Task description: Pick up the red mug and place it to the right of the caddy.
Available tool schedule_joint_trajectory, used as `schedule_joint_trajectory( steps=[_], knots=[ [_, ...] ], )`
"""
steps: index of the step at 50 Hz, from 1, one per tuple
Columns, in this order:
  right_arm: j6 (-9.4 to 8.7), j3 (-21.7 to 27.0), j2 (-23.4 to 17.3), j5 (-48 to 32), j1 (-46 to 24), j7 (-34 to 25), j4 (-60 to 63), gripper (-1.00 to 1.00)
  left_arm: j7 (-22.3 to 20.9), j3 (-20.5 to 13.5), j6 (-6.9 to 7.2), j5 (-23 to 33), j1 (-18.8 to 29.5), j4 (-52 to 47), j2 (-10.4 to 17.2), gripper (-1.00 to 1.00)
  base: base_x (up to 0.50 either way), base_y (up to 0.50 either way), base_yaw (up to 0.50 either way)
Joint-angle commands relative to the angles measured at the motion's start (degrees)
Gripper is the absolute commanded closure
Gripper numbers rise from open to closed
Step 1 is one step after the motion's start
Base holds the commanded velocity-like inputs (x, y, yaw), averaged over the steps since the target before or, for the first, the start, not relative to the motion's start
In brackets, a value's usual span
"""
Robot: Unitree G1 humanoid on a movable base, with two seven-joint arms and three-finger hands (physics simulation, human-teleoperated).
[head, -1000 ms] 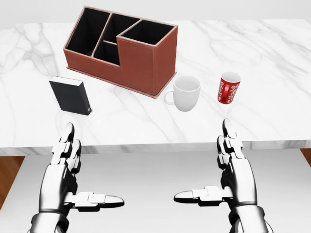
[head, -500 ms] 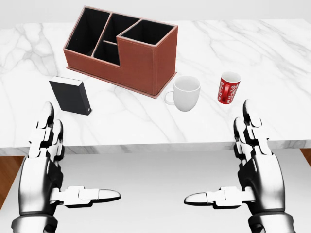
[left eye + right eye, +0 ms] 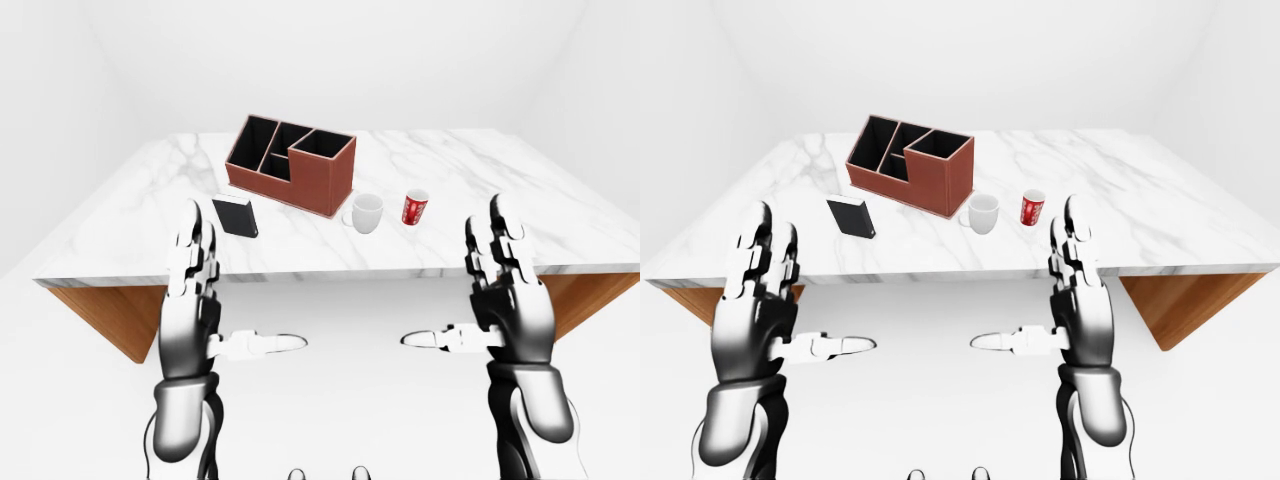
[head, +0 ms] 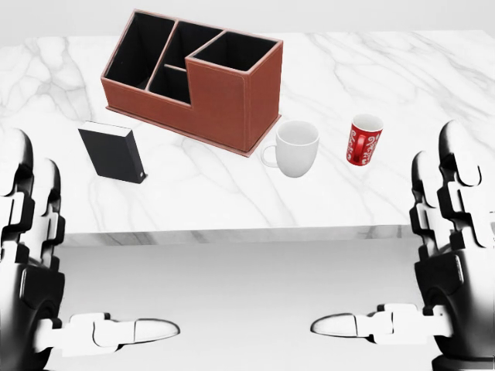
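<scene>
The red mug stands upright on the white marble table, in the right half of the head view. The brown caddy, with several black compartments, stands up and to the left of it, with a white mug between them. My left hand is open at the bottom left, below the table edge, fingers up and thumb pointing inward. My right hand is open at the bottom right in the same pose, lower and to the right of the red mug and apart from it. Both hands are empty.
A small black box stands on the table below the caddy's left end. The table's near edge runs across the head view between my hands and the objects. Marble surface extends right of the red mug.
Both hands have risen and spread outward toward the sides of the head view, still open. The mugs, caddy and box have not moved.
</scene>
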State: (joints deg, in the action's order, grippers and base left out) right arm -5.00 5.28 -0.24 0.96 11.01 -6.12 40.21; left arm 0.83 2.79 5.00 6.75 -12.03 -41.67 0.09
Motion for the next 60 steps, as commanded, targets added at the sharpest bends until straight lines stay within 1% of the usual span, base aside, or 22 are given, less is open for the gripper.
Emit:
schedule_joint_trajectory(
  steps=[1, 7, 12, 15, 19, 29, 35, 40, 60],
  knots=[
    [0.00, -0.6, 0.6, -1.6, 1.0, -0.3, 3.1, -1.00, 0.6, 0.3, 0.00, 0.3, -0.5, -2.0, -0.1, -1.00, 0.00, 0.00, 0.00],
    [0.00, -0.2, 0.7, -0.8, 1.2, -1.0, 4.8, -1.00, 0.2, 0.0, 0.00, 0.1, -0.9, -4.1, -0.1, -1.00, 0.00, 0.00, 0.00],
    [0.00, 0.1, 0.9, 0.0, 1.0, -1.0, 4.3, -1.00, 0.2, 0.5, 0.00, 0.5, -1.1, -3.9, 0.0, -1.00, 0.00, 0.00, 0.00],
    [0.00, 0.5, 1.2, 1.9, 1.2, -1.1, 5.6, -1.00, 0.2, 0.5, 0.00, 0.5, -1.4, -3.8, 0.0, -1.00, 0.00, 0.00, 0.00],
    [0.00, 1.0, 1.1, 2.7, 1.1, -1.0, 6.0, -1.00, 0.1, 0.7, 0.00, 0.5, -1.4, -3.7, 0.0, -1.00, 0.37, 0.00, 0.00],
    [0.00, 0.1, 1.0, 2.3, 1.7, -0.9, 6.0, -1.00, -0.1, 0.2, 0.00, 0.3, -1.5, -5.0, 0.0, -1.00, 0.38, 0.00, 0.00],
    [0.00, 0.1, 1.0, 2.5, 1.7, -1.1, 6.1, -1.00, 0.4, 1.4, 0.00, 1.0, -1.9, -4.3, 0.0, -1.00, 0.38, 0.00, 0.00],
    [0.00, 0.7, 0.9, 2.9, 1.5, -1.2, 6.2, -1.00, 0.3, 1.0, 0.00, 0.9, -1.6, -4.1, 0.1, -1.00, 0.38, 0.00, 0.00],
    [0.00, 0.0, 1.1, 2.6, 2.1, -1.2, 7.5, -1.00, 0.0, 0.4, 0.00, 0.6, -2.0, -5.2, 0.0, -1.00, 0.38, 0.00, 0.00]
  ],
)
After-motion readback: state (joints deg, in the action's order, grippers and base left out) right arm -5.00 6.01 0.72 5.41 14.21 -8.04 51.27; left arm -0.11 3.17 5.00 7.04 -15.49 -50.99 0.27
